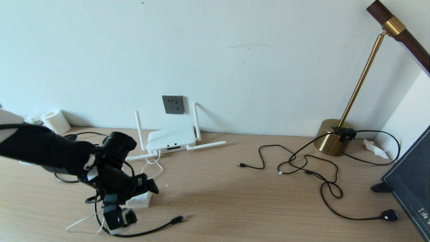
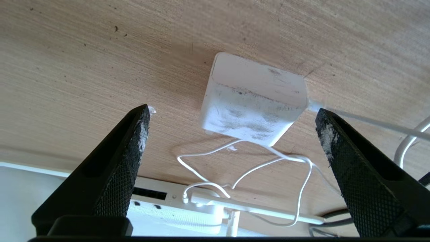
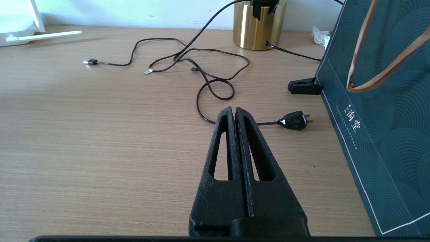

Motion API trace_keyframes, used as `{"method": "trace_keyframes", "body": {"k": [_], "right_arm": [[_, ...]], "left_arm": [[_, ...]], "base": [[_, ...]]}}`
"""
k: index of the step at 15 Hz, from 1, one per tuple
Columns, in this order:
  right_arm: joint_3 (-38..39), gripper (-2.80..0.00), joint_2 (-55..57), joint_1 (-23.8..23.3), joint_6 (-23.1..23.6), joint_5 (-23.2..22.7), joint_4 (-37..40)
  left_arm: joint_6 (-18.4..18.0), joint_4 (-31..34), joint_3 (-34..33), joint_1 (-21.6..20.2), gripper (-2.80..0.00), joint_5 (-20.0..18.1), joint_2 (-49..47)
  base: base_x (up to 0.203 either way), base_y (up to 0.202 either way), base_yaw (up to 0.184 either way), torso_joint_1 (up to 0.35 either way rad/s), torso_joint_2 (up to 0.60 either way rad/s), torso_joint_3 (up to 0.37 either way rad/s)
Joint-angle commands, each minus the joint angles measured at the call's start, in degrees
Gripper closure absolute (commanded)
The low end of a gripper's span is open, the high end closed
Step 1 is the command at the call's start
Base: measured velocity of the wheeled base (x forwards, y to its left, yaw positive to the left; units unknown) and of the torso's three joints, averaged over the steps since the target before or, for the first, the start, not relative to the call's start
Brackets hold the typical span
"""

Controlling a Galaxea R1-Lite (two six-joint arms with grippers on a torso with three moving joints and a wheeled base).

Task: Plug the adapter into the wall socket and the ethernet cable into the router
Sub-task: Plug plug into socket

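Observation:
The white cube adapter (image 1: 141, 200) lies on the wooden table in front of the router (image 1: 171, 138), its thin white cord (image 2: 268, 158) looping between them. My left gripper (image 1: 138, 201) hangs open just above it. In the left wrist view both fingers stand wide on either side of the adapter (image 2: 253, 101) and do not touch it. The dark grey wall socket (image 1: 173, 104) is on the wall behind the router. The black ethernet cable (image 1: 158, 228) runs out from under my left arm to its plug (image 1: 177, 220). My right gripper (image 3: 234, 109) is shut and empty, low over the table on the right.
A brass lamp base (image 1: 331, 137) stands at the back right, with thin black cables (image 1: 302, 161) sprawled in front and a black two-pin plug (image 3: 294, 120) near my right gripper. A teal bag (image 3: 379, 134) borders the right edge. A white paper roll (image 1: 55, 121) is back left.

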State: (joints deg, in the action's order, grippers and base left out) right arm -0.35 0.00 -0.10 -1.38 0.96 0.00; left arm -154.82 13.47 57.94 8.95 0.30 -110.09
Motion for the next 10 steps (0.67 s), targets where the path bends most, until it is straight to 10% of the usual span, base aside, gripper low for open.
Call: {"method": "trace_keyframes", "body": {"k": [1, 10], "right_arm": [[0.00, 0.00, 0.00, 0.01, -0.03, 0.00, 0.00], [0.00, 0.00, 0.00, 0.01, -0.03, 0.00, 0.00]], "left_arm": [[-0.92, 0.15, -0.02, 0.02, -2.80, 0.05, 0.23], [-1.79, 0.07, -0.59, 0.11, -2.80, -1.92, -2.40]], "base": [[0.000, 0.000, 0.000, 0.000, 0.00, 0.000], [0.000, 0.000, 0.000, 0.000, 0.00, 0.000]]}}
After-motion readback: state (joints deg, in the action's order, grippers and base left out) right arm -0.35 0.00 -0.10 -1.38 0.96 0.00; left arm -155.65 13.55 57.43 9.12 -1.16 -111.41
